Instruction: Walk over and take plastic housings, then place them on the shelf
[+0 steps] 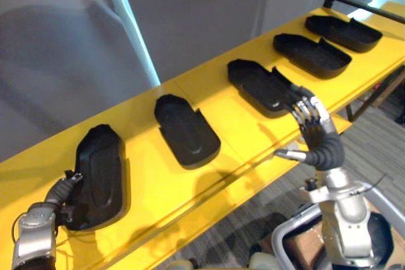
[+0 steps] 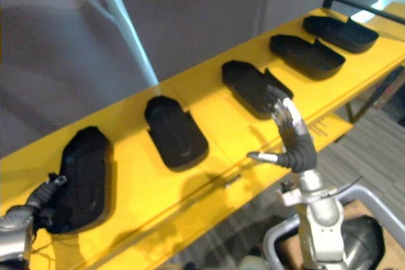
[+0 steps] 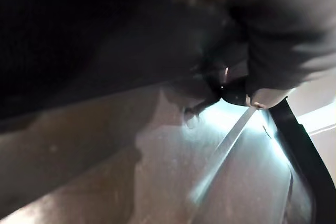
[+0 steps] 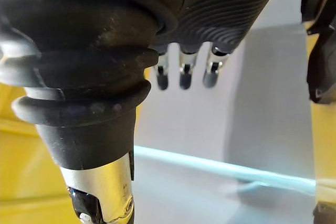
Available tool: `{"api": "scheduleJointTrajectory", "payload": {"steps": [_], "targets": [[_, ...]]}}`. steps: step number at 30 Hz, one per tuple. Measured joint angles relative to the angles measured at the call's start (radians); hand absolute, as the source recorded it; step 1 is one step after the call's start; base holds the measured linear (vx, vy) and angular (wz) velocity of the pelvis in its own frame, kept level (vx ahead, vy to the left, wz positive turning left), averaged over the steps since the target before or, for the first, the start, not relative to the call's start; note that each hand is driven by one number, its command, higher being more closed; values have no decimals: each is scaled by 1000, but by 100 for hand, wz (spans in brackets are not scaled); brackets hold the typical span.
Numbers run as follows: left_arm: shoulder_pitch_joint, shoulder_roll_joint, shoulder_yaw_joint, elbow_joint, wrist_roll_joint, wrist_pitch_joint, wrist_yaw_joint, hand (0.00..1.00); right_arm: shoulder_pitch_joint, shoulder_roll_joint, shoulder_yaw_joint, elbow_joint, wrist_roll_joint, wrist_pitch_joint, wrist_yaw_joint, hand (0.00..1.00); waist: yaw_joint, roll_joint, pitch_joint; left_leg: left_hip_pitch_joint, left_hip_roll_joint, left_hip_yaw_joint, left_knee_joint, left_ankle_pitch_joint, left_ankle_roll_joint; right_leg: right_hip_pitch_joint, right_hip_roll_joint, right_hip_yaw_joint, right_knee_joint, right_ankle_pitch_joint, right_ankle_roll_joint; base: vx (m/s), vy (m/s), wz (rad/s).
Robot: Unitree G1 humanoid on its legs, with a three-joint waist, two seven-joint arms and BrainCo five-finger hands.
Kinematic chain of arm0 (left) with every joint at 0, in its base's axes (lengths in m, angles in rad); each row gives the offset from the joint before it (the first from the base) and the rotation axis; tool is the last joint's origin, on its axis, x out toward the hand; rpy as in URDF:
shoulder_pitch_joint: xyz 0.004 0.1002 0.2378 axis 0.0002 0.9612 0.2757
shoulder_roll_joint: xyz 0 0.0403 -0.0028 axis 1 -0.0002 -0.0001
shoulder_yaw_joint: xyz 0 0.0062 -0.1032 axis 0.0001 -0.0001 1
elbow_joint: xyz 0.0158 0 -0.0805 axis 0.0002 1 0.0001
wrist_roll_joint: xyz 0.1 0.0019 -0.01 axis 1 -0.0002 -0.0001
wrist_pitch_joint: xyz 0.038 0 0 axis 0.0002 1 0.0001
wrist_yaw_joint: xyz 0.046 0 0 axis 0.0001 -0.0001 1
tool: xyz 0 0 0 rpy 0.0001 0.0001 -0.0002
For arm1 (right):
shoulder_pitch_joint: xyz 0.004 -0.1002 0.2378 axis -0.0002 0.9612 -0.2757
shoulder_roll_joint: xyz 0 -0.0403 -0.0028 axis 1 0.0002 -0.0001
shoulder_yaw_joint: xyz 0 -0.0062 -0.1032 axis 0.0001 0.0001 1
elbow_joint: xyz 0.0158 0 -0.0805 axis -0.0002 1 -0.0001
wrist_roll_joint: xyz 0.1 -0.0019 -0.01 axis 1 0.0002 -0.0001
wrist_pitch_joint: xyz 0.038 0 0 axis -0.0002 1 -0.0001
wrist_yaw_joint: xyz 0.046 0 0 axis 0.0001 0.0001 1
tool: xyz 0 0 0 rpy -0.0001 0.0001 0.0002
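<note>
I see five black plastic housings (image 1: pixel 186 131) in a row along the yellow shelf (image 1: pixel 145 181), all lying flat with the hollow side up and well apart from each other. Counting from my left: first housing (image 1: pixel 101 175), second housing (image 2: pixel 174 134), third housing (image 1: pixel 256 83), fourth housing (image 1: pixel 310 54), fifth housing (image 1: pixel 342 31) at the far right end.

The left robot hand (image 1: pixel 63 191) is at the near left end of the first housing, its dark cover right against the housing's edge. Its fingers are hidden against the housing, and the left wrist view is dark, so I cannot tell if they grip it.

The right robot hand (image 1: pixel 311 121) is raised by the shelf's front edge, just at the near end of the third housing. Its fingers (image 4: pixel 181 74) are straight and side by side, its thumb (image 1: pixel 288 153) sticks out to the side, and it holds nothing. Its fingertips overlap the third housing's near rim in the eye views, but I cannot tell if they touch.

A grey wall (image 1: pixel 190 17) is behind the shelf, and grey wood-plank floor (image 1: pixel 373 150) is below it.
</note>
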Motion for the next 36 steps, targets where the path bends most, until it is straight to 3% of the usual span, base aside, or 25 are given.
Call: {"api": "scheduleJointTrajectory", "payload": {"steps": [7, 18, 19, 30, 36], "targets": [[-3, 0, 4, 42, 44, 29, 112, 100, 0, 0, 7, 0, 0, 12, -3, 0, -1, 0, 0, 5, -1, 0, 0, 2, 2, 1, 0, 0, -3, 4, 0, 0, 0, 0], [-17, 0, 33, 85, 79, 29, 110, 100, 3, -1, 48, 0, -3, 13, -21, 0, 0, 1, 0, -1, -1, -2, 0, 4, 5, 5, -1, -4, -6, 5, 0, 0, 0, 0], [-18, 0, 33, 85, 80, 29, 109, 0, 3, -1, 48, 0, -4, 13, -21, 0, 0, 1, 0, -1, -1, -3, 0, 4, 5, 5, -1, -5, -6, 6, 0, 0, 0, 0], [-33, 0, 35, 84, 108, 28, 126, 0, 4, -1, 45, 3, -1, 23, -21, 0, 0, 6, 4, 0, -2, -3, 0, 4, 5, 6, -1, -5, -8, 7, 0, 0, 0, 0], [-41, 0, 37, 84, 95, 15, 275, 0, 4, 1, 44, 5, 2, 32, -21, 0, 0, 2, 7, -1, -2, -4, 0, 4, 5, 7, -1, -6, -9, 7, 1, 0, 0, 0]]}}
